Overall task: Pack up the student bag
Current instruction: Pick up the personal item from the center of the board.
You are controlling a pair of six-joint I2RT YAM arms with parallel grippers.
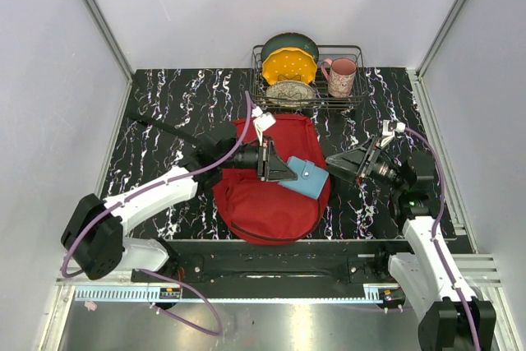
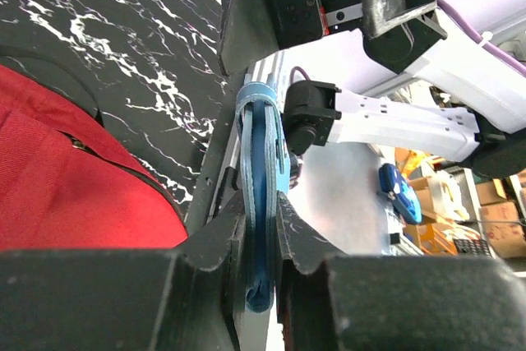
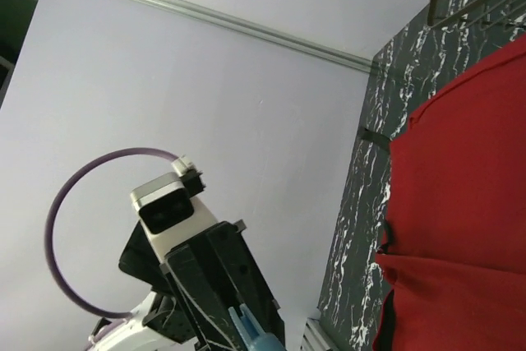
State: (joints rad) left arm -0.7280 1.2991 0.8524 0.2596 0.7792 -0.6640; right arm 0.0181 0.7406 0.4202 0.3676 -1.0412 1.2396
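Observation:
The student bag (image 1: 267,203), a large red backpack, lies flat on the marbled table between the two arms. It also fills the lower left of the left wrist view (image 2: 66,187) and the right side of the right wrist view (image 3: 460,219). My left gripper (image 1: 282,171) hovers over the bag, shut on a flat light-blue wallet (image 1: 306,177). That wallet shows edge-on between the left fingers (image 2: 264,195). My right gripper (image 1: 343,163) stands open just right of the wallet and clear of it. Its own fingers do not show in the right wrist view.
A wire dish rack (image 1: 358,53) at the back holds a yellow plate (image 1: 289,65), other dishes and a pink mug (image 1: 341,77). Grey walls close in both sides. The left arm's wrist camera (image 3: 164,203) faces the right wrist view.

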